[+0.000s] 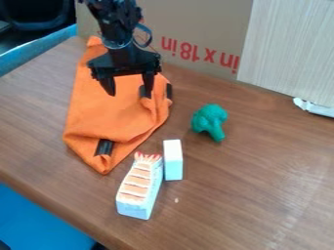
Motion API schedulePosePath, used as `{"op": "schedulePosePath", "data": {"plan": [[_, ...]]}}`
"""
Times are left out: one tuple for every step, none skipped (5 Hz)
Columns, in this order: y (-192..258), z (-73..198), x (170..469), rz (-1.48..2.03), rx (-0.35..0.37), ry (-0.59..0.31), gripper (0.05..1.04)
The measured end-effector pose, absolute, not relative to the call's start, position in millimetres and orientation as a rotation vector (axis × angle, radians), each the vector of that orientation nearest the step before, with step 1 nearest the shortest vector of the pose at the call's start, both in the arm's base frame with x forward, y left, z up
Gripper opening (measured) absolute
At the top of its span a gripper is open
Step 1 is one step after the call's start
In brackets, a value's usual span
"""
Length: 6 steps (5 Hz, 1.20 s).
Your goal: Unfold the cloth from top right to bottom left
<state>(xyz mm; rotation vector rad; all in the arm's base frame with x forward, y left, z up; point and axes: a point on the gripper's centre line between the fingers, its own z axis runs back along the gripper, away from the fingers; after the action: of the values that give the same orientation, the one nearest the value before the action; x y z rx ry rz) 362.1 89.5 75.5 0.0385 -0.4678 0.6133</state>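
With its two fingers spread well apart and nothing visibly pinched between them, the black gripper [129, 95] hangs over the upper part of the orange cloth [108, 114], which lies partly folded, running from near the tabletop's [261, 171] far left corner toward its near edge. Securing the top-right fold seems the step in hand; next, the gripper should probably pinch only the loose layer, lift slightly and draw it toward bottom left.
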Motion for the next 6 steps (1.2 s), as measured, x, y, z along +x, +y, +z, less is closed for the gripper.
{"op": "schedulePosePath", "data": {"plan": [[88.7,71.7,369.4,0.619,0.047,-0.464,1.001],[88.4,64.9,369.4,0.620,0.060,-0.450,1.001],[85.5,63.4,372.6,0.614,0.072,-0.466,0.942],[84.9,52.4,370.3,0.621,0.090,-0.453,0.690],[80.9,50.6,371.3,0.616,0.096,-0.475,0.387],[81.0,51.6,371.8,0.625,0.093,-0.478,0.176]]}}
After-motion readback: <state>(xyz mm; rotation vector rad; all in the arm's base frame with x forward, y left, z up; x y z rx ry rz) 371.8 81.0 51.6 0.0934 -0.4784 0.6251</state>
